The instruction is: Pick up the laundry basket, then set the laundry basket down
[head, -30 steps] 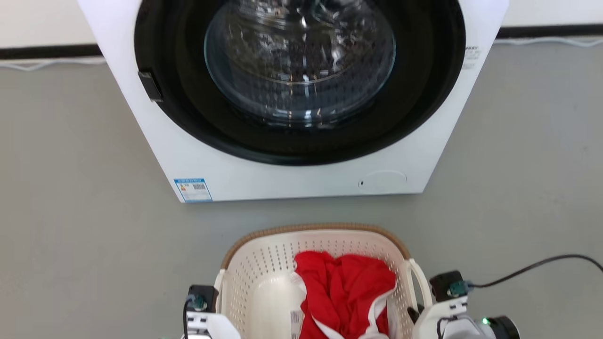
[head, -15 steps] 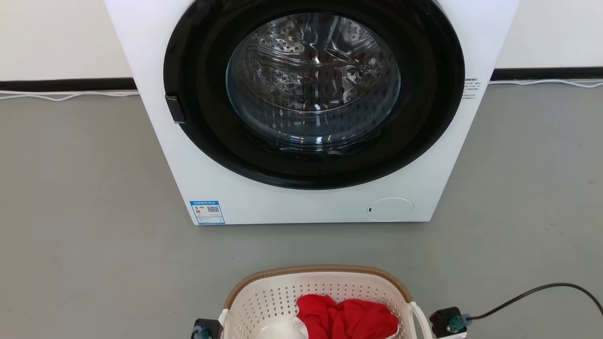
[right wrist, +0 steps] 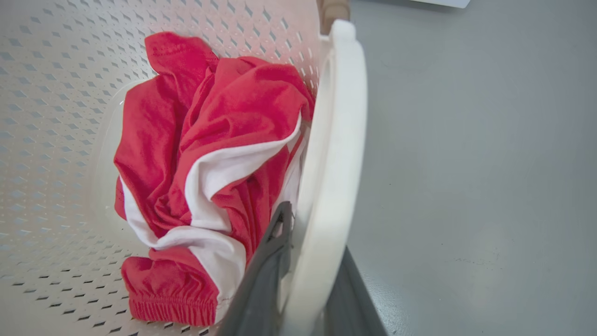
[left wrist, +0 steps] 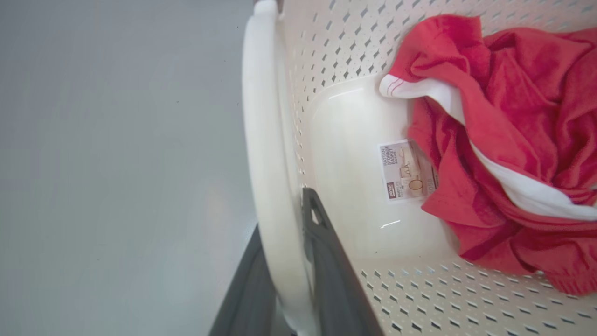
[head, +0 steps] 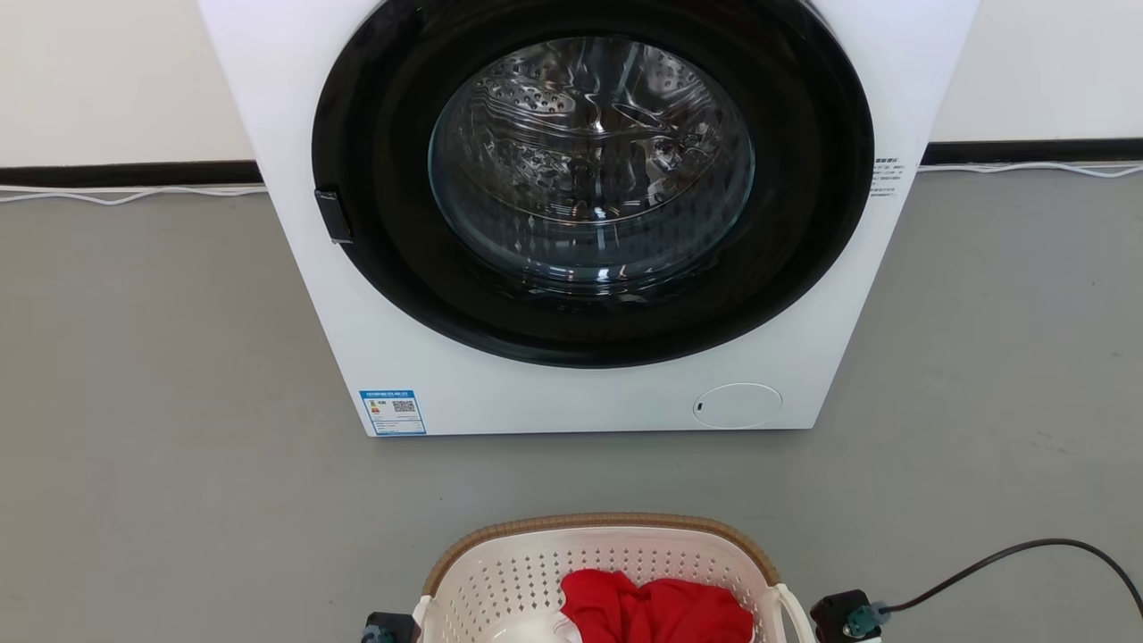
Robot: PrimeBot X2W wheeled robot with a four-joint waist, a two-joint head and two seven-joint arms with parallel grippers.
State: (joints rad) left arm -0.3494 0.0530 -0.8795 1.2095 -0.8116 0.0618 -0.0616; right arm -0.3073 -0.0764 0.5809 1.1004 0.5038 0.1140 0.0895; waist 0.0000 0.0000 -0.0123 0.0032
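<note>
The laundry basket (head: 536, 572) is cream-white and perforated with a brown woven rim. It sits at the bottom middle of the head view, in front of the washing machine, with a red and white garment (head: 656, 607) inside. My left gripper (left wrist: 282, 214) is shut on the basket's left loop handle (left wrist: 263, 140), one dark finger on each side. My right gripper (right wrist: 315, 228) is shut the same way on the right loop handle (right wrist: 336, 121). I cannot tell whether the basket's base touches the floor.
A white front-loading washing machine (head: 571, 402) with its round glass door shut stands just beyond the basket. Grey floor (head: 161, 446) spreads to both sides. A black cable (head: 1027, 549) runs across the floor at the right. A white wall with a dark skirting lies behind.
The head camera has moved: the washer and the basket now sit lower in the picture, and less of the basket shows. Both grippers remain at the handles.
</note>
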